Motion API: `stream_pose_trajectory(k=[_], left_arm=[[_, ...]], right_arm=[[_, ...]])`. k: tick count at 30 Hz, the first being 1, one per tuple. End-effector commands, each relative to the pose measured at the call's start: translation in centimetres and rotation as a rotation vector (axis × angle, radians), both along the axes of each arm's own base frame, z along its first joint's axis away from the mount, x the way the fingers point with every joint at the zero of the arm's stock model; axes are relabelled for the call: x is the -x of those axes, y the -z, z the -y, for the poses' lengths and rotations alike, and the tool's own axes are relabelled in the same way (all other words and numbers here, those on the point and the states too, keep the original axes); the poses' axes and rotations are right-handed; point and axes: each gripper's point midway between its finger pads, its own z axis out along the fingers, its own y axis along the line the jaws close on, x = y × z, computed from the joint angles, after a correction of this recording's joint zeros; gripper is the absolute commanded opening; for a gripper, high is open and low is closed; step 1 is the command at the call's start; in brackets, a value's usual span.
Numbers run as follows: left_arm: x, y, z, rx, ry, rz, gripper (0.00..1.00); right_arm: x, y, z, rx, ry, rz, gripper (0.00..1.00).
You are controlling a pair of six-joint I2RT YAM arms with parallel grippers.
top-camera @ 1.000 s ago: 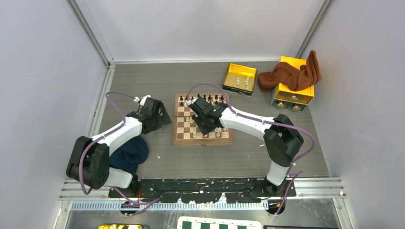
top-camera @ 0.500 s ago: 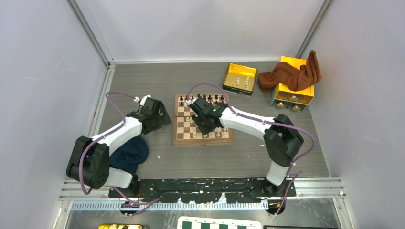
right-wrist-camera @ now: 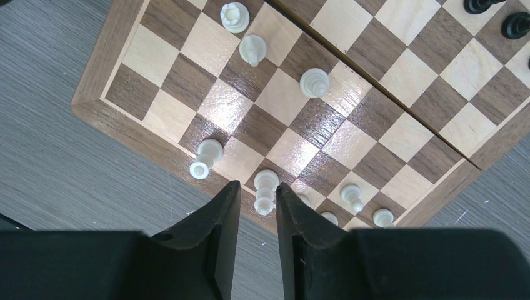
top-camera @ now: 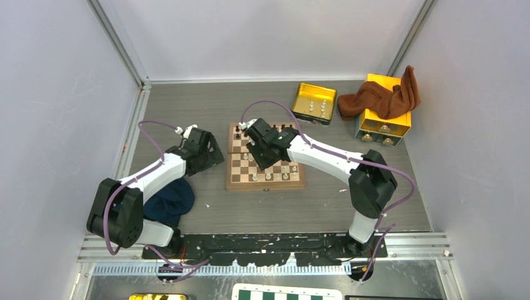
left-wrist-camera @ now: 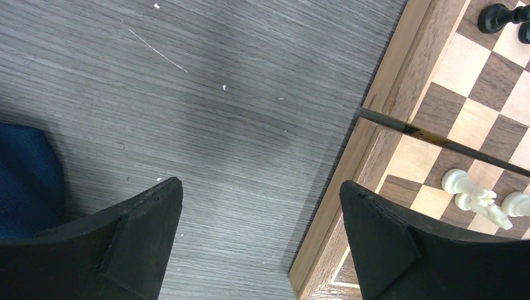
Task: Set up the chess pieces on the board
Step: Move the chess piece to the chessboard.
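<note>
The wooden board (top-camera: 265,185) lies mid-table, with dark pieces (top-camera: 270,129) along its far side and white pieces (top-camera: 275,177) along its near side. My right gripper (top-camera: 257,150) hovers above the board's left half. In the right wrist view the right gripper (right-wrist-camera: 257,184) has a narrow gap between its fingers. A white piece (right-wrist-camera: 265,190) shows through that gap, standing on the board's (right-wrist-camera: 100,94) edge row, and other white pieces (right-wrist-camera: 314,82) stand nearby. My left gripper (top-camera: 209,150) is wide open and empty. In the left wrist view it (left-wrist-camera: 260,187) sits over bare table beside the board's left border (left-wrist-camera: 387,81).
A yellow tin tray (top-camera: 301,103) holding a few white pieces sits at the far right. Beside it a brown cloth (top-camera: 381,97) lies over a yellow box (top-camera: 384,122). A blue cloth (top-camera: 167,201) lies under the left arm. A green-and-white board (top-camera: 287,292) is at the bottom edge.
My right gripper has risen a little, staying over about the same part of the board. The left arm has not moved.
</note>
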Motion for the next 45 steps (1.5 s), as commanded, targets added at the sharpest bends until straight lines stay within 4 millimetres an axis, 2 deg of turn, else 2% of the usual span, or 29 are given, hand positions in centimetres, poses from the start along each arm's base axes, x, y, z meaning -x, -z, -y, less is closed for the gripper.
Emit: stream_pose_trajectory(k=[1,6,13,25,32,35,45], left_arm=[[-1.6,-1.7,0.2,0.016,-0.004,0.073,0.97],[-1.7,-1.6,0.4,0.023,-0.007,0.072,0.97],[-1.9,-1.9,0.3,0.019,-0.009,0.079,0.97],[-2.5,-2.6,0.1,0.005,-0.012,0.097,0.98],[-2.5,-2.9,-0.2,0.004,-0.02,0.102,0.98],[-2.5,-3.0,-0.4,0.0,-0.024,0.105,0.99],[-2.4,-3.5,-0.9,-0.004,-0.029,0.112,1.0]], right_arm=[[-1.2,-3.4,-1.1,-0.064,-0.007,0.058,0.34],[-1.7,-5.4,-1.6,-0.097,-0.019,0.094,0.35],[-1.7,-8.0,-2.6,-0.164,-0.057,0.127,0.46],[-2.2,-10.7,-3.5,-0.217,-0.095,0.187,0.61],[-2.5,-11.4,-3.7,-0.233,-0.107,0.204,0.69],[-2.4,-11.4,-3.8,-0.239,-0.11,0.203,0.76],[-2.2,-10.9,-3.7,-0.238,-0.11,0.194,0.78]])
